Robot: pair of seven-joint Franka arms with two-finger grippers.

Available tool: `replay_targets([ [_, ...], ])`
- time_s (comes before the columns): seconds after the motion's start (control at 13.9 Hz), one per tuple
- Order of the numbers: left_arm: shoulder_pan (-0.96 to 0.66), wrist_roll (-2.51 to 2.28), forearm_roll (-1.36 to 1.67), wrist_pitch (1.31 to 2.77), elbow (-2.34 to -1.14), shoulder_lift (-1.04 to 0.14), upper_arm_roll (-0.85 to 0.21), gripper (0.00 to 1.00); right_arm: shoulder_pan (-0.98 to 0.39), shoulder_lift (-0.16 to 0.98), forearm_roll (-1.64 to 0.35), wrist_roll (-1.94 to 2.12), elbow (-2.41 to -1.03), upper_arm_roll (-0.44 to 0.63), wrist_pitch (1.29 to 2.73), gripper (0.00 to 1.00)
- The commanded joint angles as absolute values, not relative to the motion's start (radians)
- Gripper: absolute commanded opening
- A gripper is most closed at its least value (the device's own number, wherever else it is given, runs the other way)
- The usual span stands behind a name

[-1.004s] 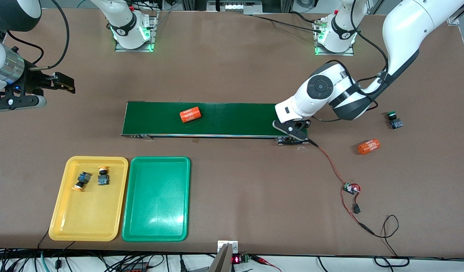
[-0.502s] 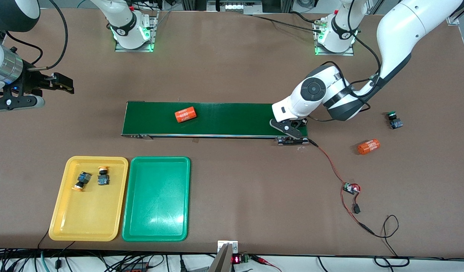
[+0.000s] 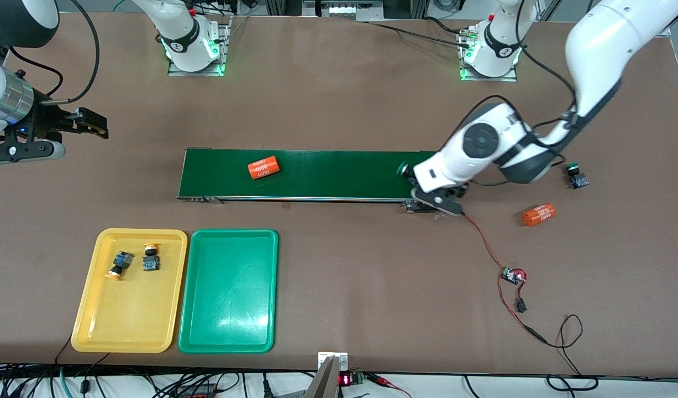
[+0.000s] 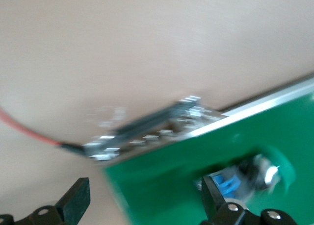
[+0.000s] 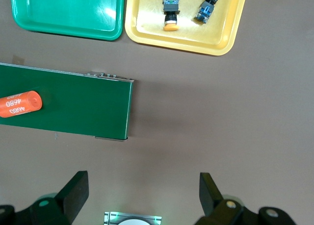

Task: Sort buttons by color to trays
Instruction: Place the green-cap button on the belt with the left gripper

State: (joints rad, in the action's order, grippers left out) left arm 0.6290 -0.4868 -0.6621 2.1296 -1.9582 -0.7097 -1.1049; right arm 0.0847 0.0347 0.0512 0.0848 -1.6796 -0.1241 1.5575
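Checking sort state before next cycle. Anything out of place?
Green tray holds nothing. One green button sits on the bare table at the left arm's end, another on the belt. Both yellow buttons lie in the yellow tray.

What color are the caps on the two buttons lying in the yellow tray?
Yellow-orange, on both buttons in the yellow tray; the right wrist view shows them best.

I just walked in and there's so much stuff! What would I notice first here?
Probably the long dark-green conveyor belt mid-table, carrying an orange cylinder. At its end, the left gripper stands open beside a green-capped button lying on the belt. Nearer the camera, the yellow tray holds two yellow-capped buttons, beside the green tray.
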Motion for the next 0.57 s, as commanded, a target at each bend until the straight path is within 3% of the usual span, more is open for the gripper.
replay_targets([
  [0.0, 0.779, -0.497, -0.678, 2.056, -1.962, -0.696, -1.176, 1.0, 0.084, 0.029, 0.049, 0.075, -1.692, -0.126, 1.569, 1.0],
  [0.14, 0.79, -0.559, -0.68, 1.926, -1.951, -0.695, -1.233, 1.0, 0.087, 0.034, 0.049, 0.075, -1.692, -0.126, 1.569, 1.0],
  [0.5, 0.931, -0.558, -0.681, 1.864, -1.895, -0.701, -1.224, 1.0, 0.087, 0.035, 0.049, 0.078, -1.69, -0.126, 1.569, 1.0],
])
